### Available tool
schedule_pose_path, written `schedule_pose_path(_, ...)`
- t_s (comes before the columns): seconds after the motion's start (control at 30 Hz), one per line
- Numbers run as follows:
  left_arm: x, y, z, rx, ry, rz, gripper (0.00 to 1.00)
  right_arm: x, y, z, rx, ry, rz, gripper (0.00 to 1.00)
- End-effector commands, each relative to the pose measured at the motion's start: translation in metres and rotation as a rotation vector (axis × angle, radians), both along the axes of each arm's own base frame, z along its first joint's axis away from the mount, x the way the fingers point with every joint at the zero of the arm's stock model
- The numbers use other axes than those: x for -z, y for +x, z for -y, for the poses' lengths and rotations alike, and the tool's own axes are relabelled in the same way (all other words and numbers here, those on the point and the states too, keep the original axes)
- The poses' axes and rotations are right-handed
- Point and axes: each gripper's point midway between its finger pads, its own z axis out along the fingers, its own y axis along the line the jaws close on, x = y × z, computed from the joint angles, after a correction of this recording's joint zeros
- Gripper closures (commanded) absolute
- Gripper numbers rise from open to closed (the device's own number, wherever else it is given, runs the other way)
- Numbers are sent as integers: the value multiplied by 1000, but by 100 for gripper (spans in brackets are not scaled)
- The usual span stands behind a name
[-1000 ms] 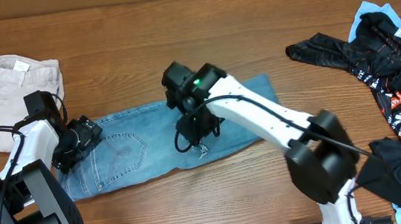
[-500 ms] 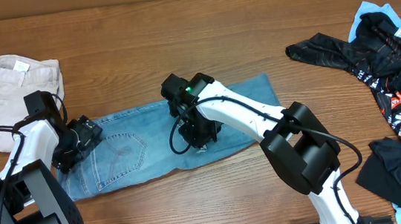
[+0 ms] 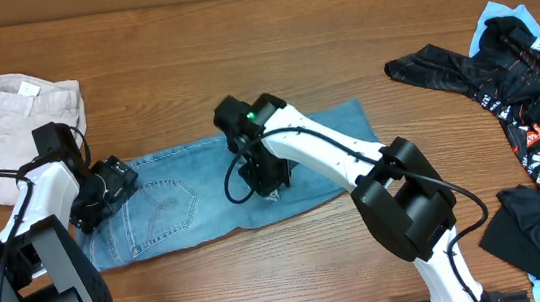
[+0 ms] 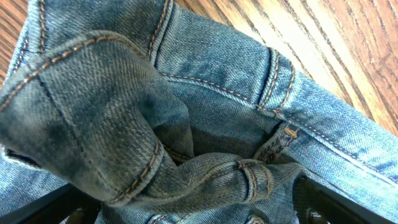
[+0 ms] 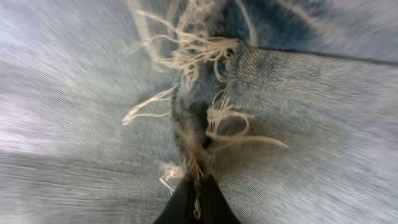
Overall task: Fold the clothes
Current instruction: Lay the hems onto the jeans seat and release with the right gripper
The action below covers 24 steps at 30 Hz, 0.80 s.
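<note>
Bench (image 3: pixel 238 34): showing bare brown wood grain, carrying all the garments.
Jeans (image 3: pixel 184 195): lying flat mid-bench, doubled lengthwise, long axis running left to right and slanting slightly away toward the right end.
Left jaws: standing wide apart around a bunched wad of waistband (image 4: pixel 186 168) at the jeans' left end; not clear whether pressing on it.
Right jaws: closing together on the frayed rip in the leg, near the middle of the jeans' near edge.
Likely next move: carrying that leg leftward along the long axis toward the waistband, the right arm (image 3: pixel 330 150) being nearer the hem.
Elsewhere: beige trousers (image 3: pixel 15 117) lying just beyond the left arm (image 3: pixel 43 195), black jersey (image 3: pixel 513 75) lying well apart at right.
</note>
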Motion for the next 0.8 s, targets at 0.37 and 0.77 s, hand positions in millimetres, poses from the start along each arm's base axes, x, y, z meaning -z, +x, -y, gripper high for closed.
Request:
schedule_pose_path(0.37, 11, -6, 12, 8, -64, -33, 0, -31, 13, -42, -32, 135, 65, 96)
schedule_pose_path(0.77, 11, -7, 13, 9, -70, -34, 0, -25, -5, -63, -87, 159, 49, 56)
